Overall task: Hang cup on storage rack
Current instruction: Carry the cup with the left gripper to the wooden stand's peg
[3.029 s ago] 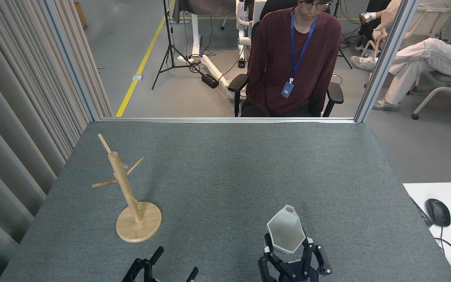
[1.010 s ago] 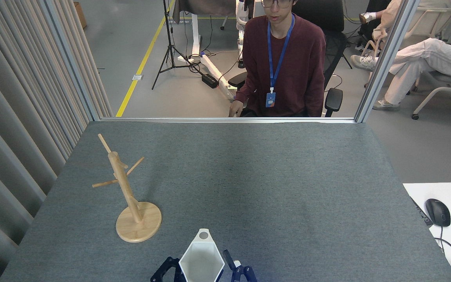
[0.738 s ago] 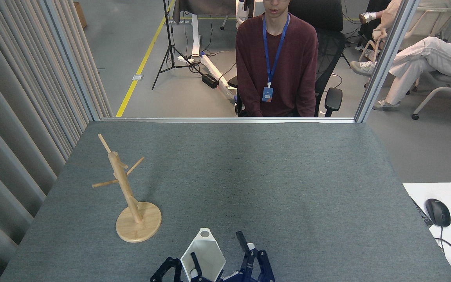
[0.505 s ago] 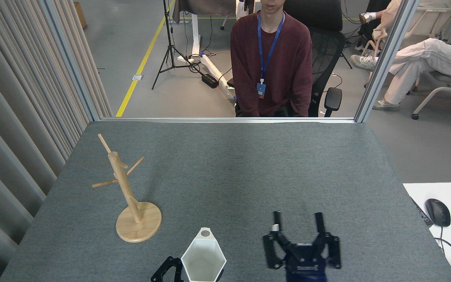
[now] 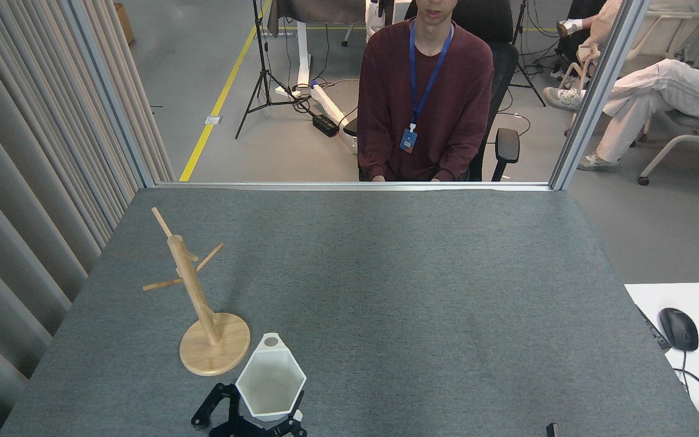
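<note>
The white cup (image 5: 270, 383) with a hexagonal rim hangs upright near the table's front edge, mouth up. Its tab handle (image 5: 272, 342) with a round hole points away from me. My left gripper (image 5: 252, 408) is shut on the cup, one dark finger on each side of its lower body. The bamboo storage rack (image 5: 192, 285) stands just left of the cup on its round base (image 5: 215, 353), and the cup's rim is close to the base's right edge. All the pegs I can see are bare. Of my right gripper (image 5: 550, 429) only a dark tip shows at the bottom edge.
A person in a dark red top sits behind the table's far edge (image 5: 349, 186). Folded curtains (image 5: 34, 200) line the left side. A white desk with a mouse (image 5: 678, 328) adjoins the right. Grey tabletop (image 5: 386, 285) stretches between rack and right side.
The right gripper carried the cup leftward, handed it to the left gripper, opened and withdrew to the lower right. The left gripper has moved the cup left, close to the rack's base.
</note>
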